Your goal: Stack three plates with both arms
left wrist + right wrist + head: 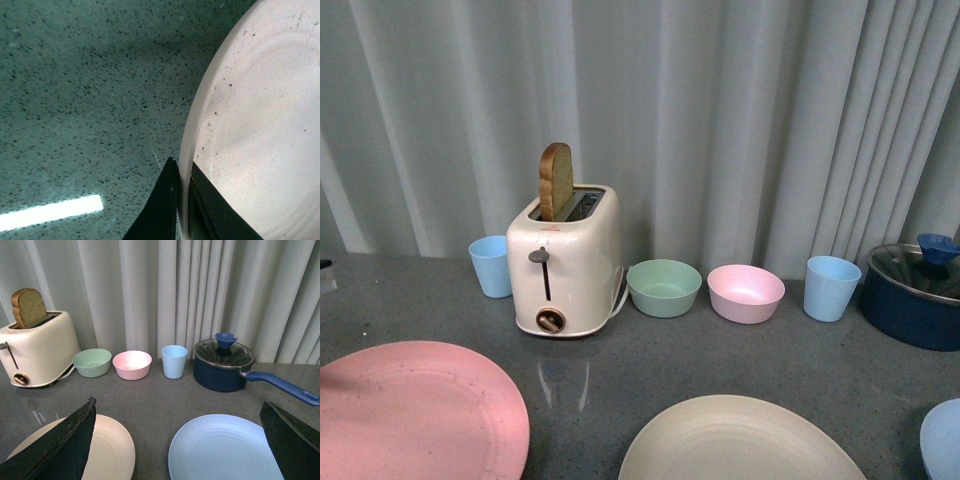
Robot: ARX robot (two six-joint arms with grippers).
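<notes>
Three plates sit along the near edge of the grey counter (620, 350), none stacked yet.

Far left: pink plate (415, 415), partly cut off by the frame. The left gripper (182, 167) is pinching its rim, one dark finger (160, 205) outside the edge and the other on the inner face. Can't tell whether the plate is lifted or flat on the counter.

Middle: cream plate (740, 440), apart from the pink one with bare counter between them.

Far right: light blue plate (945, 440), only a sliver in the front view. The right wrist view shows it beside the cream plate, not touching. The right gripper (178, 402) is spread wide and grips nothing; most of the light blue plate shows between its fingers.

Back row, left to right, against the pale curtain (740, 120):
- light blue cup (490, 265)
- cream toaster (565, 265), with a bread slice (556, 180) standing upright in its slot
- green bowl (664, 287)
- pink bowl (745, 292), just beside the green one
- second cup (831, 288)
- navy pot (915, 295) with a glass lid, handle pointing right
</notes>
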